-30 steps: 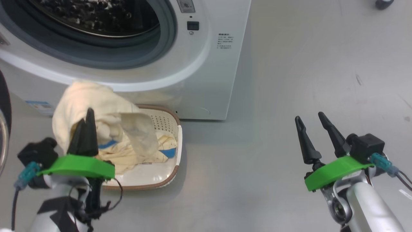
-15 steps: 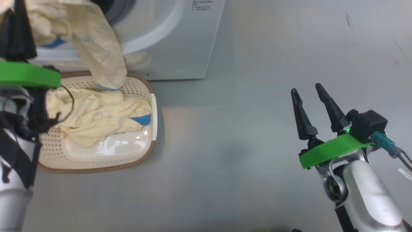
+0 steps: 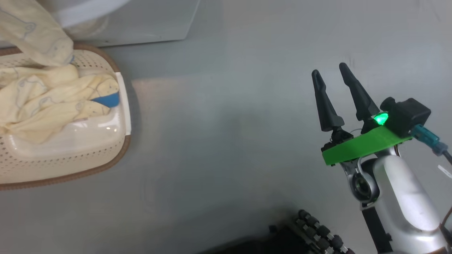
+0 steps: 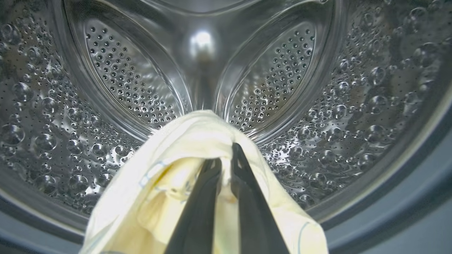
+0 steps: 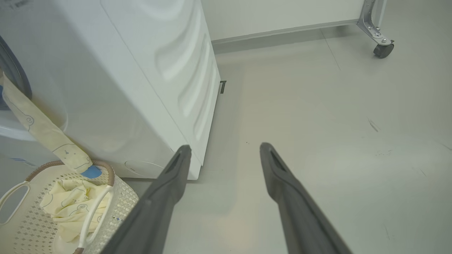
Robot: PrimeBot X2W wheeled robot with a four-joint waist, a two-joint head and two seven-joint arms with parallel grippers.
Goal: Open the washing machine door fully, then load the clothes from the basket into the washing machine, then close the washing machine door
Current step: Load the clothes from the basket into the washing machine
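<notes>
In the left wrist view my left gripper point(image 4: 226, 155) is shut on a pale yellow garment point(image 4: 159, 197) and points into the perforated steel drum point(image 4: 116, 84) of the washing machine point(image 5: 116, 81). The garment's sleeve point(image 3: 35, 33) trails down to the cream basket point(image 3: 70, 155), where more yellow clothes point(image 3: 46, 102) lie. From the right wrist view the sleeve point(image 5: 42, 137) hangs from the machine's mouth to the basket point(image 5: 120, 197). My right gripper point(image 3: 329, 71) is open over bare floor, well to the right of the basket. The door is out of view.
Grey floor point(image 3: 219, 141) spreads between the basket and my right arm. A castor wheel point(image 5: 383, 49) of a frame stands at the far wall. A dark part of my own base point(image 3: 310, 236) shows at the bottom edge of the head view.
The head camera has tilted down and turned right. My left gripper has carried the garment across from the basket to the drum mouth. The right gripper stays open.
</notes>
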